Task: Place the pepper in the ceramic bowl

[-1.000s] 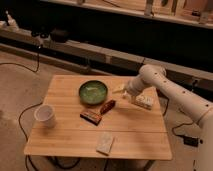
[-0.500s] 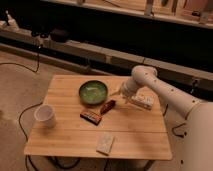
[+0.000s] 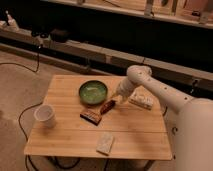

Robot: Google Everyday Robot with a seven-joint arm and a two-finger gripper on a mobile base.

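Note:
The green ceramic bowl (image 3: pixel 93 92) sits on the wooden table (image 3: pixel 70 135), left of centre at the back. The small dark red-brown pepper (image 3: pixel 107 106) lies on the table just right of and in front of the bowl, touching or nearly touching the gripper's tip. My gripper (image 3: pixel 116 99) reaches down from the white arm (image 3: pixel 150 87) and sits directly above and right of the pepper, next to the bowl's right rim.
A flat brown-orange packet (image 3: pixel 91 116) lies in front of the bowl. A white cup (image 3: pixel 45 115) stands at the left. A pale packet (image 3: pixel 105 144) lies near the front edge. A white box (image 3: pixel 141 99) lies right of the gripper.
The arm has swung left and lowered, bringing the gripper from beside the white box down to the pepper near the bowl.

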